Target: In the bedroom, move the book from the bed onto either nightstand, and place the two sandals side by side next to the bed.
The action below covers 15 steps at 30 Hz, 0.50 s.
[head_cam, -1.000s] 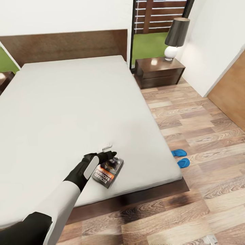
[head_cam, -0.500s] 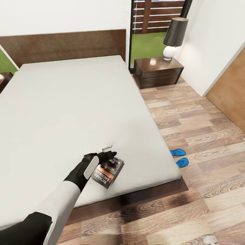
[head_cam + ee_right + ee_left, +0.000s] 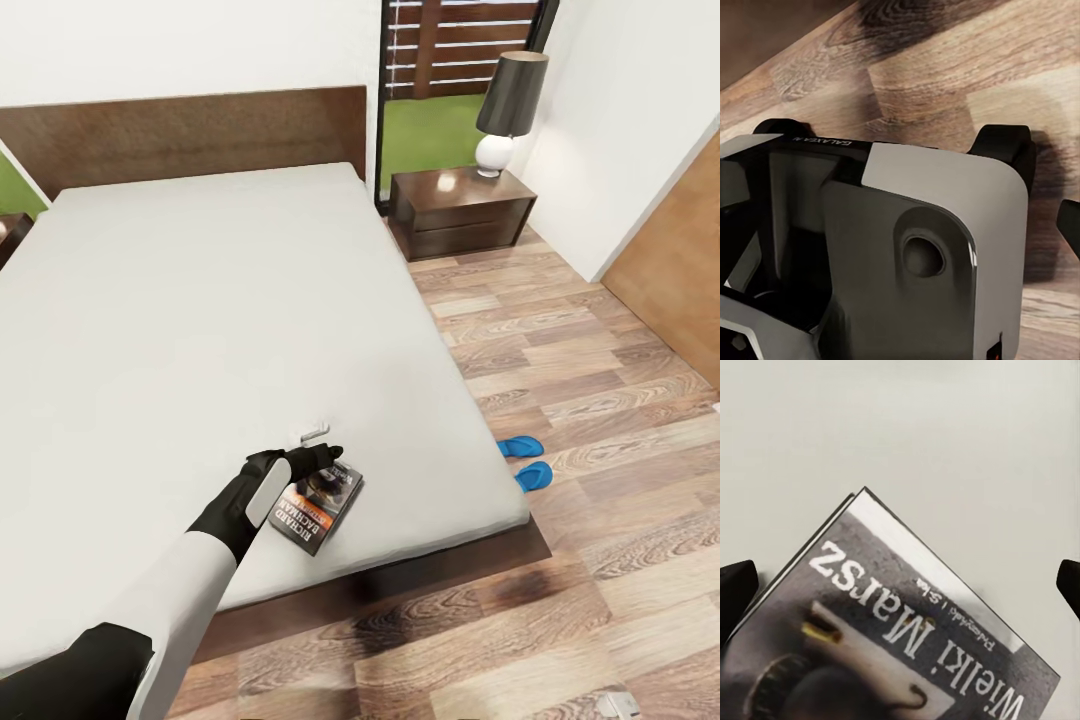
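- The book (image 3: 318, 505) is seen lying flat on the light-grey mattress of the bed (image 3: 200, 320), near its foot corner.
- The left claw (image 3: 318, 458) is held over the book's far edge, spread wide; its dark fingertips (image 3: 736, 589) are seen either side of the cover.
- The right claw's state cannot be told.
- Two blue sandals (image 3: 527, 461) are seen on the wood-plank floor (image 3: 600, 380) beside the bed.
- A nightstand (image 3: 458, 210) bearing a lamp (image 3: 505, 110) is set by the window.

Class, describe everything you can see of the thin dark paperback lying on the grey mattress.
The thin dark-grey paperback lies flat and skewed near the foot edge of the light-grey mattress. Its cover bears white "Richard Bachman" lettering, an orange band and a picture; the left wrist view reads "Wielki Marsz". The black left gripper sits at its far end, open around it.
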### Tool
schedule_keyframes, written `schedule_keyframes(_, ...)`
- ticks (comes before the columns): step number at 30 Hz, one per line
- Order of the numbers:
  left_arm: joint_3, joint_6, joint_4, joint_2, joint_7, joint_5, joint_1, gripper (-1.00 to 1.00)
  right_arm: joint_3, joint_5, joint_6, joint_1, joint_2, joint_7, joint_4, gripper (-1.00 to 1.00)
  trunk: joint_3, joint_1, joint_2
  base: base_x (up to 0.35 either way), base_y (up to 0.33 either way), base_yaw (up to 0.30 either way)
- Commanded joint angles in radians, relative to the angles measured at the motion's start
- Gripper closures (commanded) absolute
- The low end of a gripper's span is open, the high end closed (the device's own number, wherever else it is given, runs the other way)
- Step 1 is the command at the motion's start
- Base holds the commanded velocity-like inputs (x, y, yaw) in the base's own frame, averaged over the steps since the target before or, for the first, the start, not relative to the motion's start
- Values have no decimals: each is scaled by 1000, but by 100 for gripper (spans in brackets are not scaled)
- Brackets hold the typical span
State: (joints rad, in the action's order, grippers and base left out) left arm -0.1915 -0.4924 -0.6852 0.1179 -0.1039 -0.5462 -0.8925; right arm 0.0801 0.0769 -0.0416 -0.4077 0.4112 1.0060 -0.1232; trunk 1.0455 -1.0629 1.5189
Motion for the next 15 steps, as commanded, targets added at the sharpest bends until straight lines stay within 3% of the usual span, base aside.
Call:
schedule_keyframes(1, -3, -3, -1, 0, -10, -11, 0, -100, 7, -2, -4, 0, 0, 4, 0, -100, 1, 0, 0, 0, 0, -9)
schedule_keyframes(11, -2, -3, 0, -1, -10, -11, 0, -100, 7, -2, -4, 0, 0, 3, 0, -100, 1, 0, 0, 0, 0, -1)
schedule_keyframes(15, -1, -3, 0, -1, -9, -11, 0, -100, 7, -2, -4, 0, 0, 3, 0, -100, 1, 0, 0, -180, 0, 0)
